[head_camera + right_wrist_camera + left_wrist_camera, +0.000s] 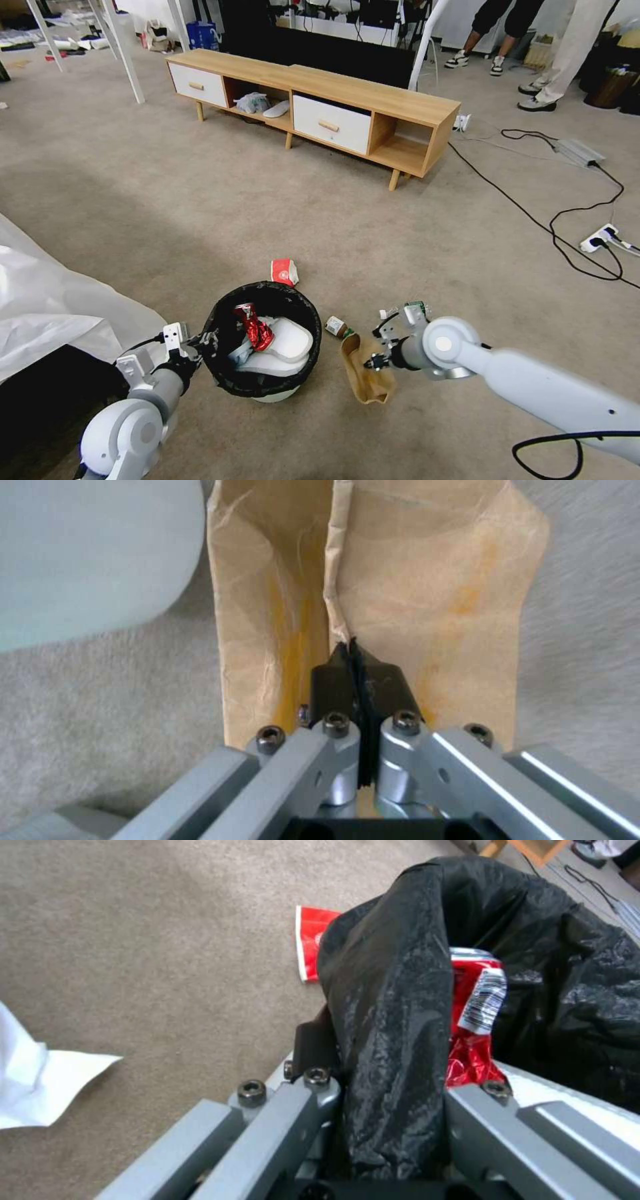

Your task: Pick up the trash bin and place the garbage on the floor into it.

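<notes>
A: Long wooden TV cabinet (373, 97) across the back, two white drawers (331, 124), open shelves between them.

B: And a white shoe (276, 109) lies on one shelf beside a grey bundle (253, 102).

A: Black cables (533, 213) snake over to a white power strip (598, 238) on the right.

B: White plastic sheeting (47, 293) spreads at the left edge.

One trash bin (267, 347), one brown paper bag (365, 373), one red-white packet (285, 271), one small bottle (337, 327).
</notes>
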{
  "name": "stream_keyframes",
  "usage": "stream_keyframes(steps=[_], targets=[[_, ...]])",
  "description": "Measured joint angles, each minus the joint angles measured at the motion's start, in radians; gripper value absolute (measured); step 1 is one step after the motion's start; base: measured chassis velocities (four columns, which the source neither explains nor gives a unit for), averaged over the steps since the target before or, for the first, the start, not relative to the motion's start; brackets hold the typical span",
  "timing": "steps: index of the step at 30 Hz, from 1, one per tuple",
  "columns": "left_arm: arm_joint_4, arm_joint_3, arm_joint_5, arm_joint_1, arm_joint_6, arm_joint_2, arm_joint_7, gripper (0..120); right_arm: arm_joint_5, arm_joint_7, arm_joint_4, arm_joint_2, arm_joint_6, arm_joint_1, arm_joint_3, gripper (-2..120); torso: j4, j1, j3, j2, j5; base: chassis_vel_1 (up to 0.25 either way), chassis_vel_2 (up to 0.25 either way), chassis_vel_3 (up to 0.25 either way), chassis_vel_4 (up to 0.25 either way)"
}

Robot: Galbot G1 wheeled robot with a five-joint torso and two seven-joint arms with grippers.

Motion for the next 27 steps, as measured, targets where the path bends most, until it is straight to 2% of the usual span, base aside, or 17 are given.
stream_keyframes(steps=[9,12,18,27], targets=[[0.009,0.016,-0.021,-0.029,0.009,0.023,-0.014,0,0.002,0.001,0.068,-0.066,0.0,-0.028,0.087,0,0.0002,0.0,0.0,0.0,0.0002,0.0,0.0,0.0,0.0],[0.022,0.027,-0.029,-0.05,0.011,0.036,-0.017,0,0.007,-0.001,0.109,-0.124,0.0,-0.047,0.147,0,0.0,0.0,0.0,0.0,0.0002,0.0,0.0,0.0,0.0],[0.031,0.055,-0.046,-0.074,0.017,0.04,-0.023,0,0.007,-0.008,0.165,-0.187,0.0,-0.075,0.22,0,0.0,0.0,0.0,0.0,0.0001,0.0,0.0,0.0,0.0],[0.011,0.074,-0.084,-0.077,0.034,0.061,-0.042,0,-0.003,-0.046,0.26,-0.221,0.0,-0.076,0.305,0,0.0001,0.0,0.0,0.0,0.0001,0.0,0.0,0.0,0.0]])
